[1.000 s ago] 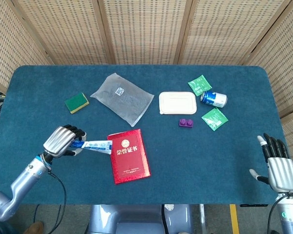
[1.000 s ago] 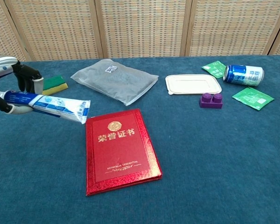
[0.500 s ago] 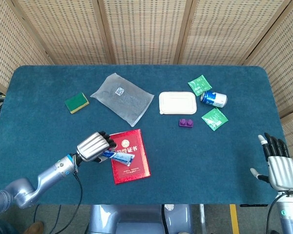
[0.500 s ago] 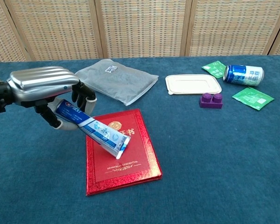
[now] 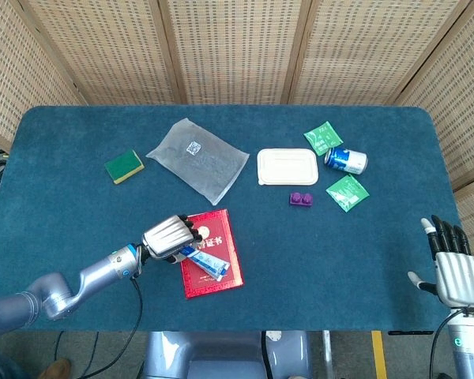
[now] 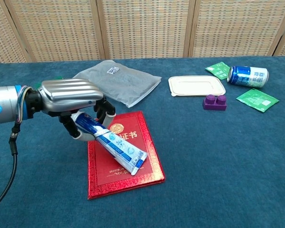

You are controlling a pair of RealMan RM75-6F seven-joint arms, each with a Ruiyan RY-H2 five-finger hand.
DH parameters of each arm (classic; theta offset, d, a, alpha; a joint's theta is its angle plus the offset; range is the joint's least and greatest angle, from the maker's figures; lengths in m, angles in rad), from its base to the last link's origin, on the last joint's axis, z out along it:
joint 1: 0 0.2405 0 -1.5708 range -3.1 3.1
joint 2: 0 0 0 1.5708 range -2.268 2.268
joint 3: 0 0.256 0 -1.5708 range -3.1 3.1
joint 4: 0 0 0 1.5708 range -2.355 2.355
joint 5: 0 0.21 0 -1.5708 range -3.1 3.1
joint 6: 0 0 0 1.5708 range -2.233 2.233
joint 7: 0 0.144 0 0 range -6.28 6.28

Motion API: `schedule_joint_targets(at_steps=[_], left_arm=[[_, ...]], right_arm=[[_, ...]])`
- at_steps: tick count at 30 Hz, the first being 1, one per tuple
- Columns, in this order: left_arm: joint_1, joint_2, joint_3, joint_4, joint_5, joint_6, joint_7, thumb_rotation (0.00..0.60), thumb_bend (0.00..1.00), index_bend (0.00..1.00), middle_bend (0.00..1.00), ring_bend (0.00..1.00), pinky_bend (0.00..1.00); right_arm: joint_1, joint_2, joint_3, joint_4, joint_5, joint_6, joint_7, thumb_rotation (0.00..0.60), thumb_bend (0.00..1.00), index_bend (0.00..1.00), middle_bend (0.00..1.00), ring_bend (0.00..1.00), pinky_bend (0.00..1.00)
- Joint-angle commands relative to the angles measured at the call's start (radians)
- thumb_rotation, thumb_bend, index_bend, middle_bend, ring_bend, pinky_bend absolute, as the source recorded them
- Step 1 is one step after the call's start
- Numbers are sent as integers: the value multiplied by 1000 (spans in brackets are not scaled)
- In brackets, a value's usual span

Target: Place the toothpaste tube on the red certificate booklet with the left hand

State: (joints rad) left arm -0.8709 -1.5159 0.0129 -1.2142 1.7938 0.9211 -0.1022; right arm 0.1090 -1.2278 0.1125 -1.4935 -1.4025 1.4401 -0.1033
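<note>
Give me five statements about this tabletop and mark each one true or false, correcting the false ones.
1. The left hand holds the toothpaste tube over the red certificate booklet. True.
2. The right hand grips the blue can. False: it holds nothing, near the table's right front edge, and the can lies on its side far from it.
3. The purple block sits in front of the white lidded container in the chest view. True.
4. The green sponge rests on top of the grey plastic pouch. False: it lies on the cloth beside the pouch, apart from it.
5. Two green packets lie near the can. True.
</note>
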Motion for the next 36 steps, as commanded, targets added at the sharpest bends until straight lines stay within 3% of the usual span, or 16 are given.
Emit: schedule_joint_targets(at_steps=[1, 4, 7, 12, 14, 22, 28, 32, 36], left_arm=[[-24, -33, 1, 40, 12, -3, 28, 600, 395, 598, 579, 419, 357], [-39, -57, 1, 67, 16, -2, 50, 600, 355, 573, 564, 373, 329], [-46, -86, -4, 107, 31, 33, 76, 600, 260, 469, 493, 282, 277], [-60, -116, 2, 156, 33, 41, 81, 600, 18, 65, 133, 19, 87], [-63, -109, 5, 149, 24, 32, 96, 600, 0, 5, 42, 0, 37], [31, 122, -62, -136, -126, 110, 203, 600, 0, 0, 0, 0, 0], [197, 296, -115, -346, -307, 273, 300, 600, 0, 0, 0, 0, 0], [351, 397, -112, -473, -438, 410, 323, 600, 0, 0, 0, 0, 0], [463, 425, -85, -495, -481, 513, 300, 600, 0, 0, 0, 0, 0]], right_arm=[[1, 0, 2, 2, 3, -1, 4, 600, 0, 0, 0, 0, 0], [0, 1, 5, 3, 5, 0, 8, 600, 0, 0, 0, 0, 0], [0, 3, 5, 4, 9, -2, 11, 600, 0, 0, 0, 0, 0], [1, 4, 7, 6, 15, -7, 16, 600, 0, 0, 0, 0, 0], [1, 5, 7, 5, 15, -8, 19, 600, 0, 0, 0, 0, 0], [-3, 16, 1, -6, 2, -1, 33, 600, 0, 0, 0, 0, 0], [-6, 24, -5, -21, -16, 8, 43, 600, 0, 0, 0, 0, 0], [-6, 31, -8, -34, -32, 15, 51, 600, 0, 0, 0, 0, 0], [-6, 37, -12, -46, -45, 22, 54, 600, 0, 0, 0, 0, 0]])
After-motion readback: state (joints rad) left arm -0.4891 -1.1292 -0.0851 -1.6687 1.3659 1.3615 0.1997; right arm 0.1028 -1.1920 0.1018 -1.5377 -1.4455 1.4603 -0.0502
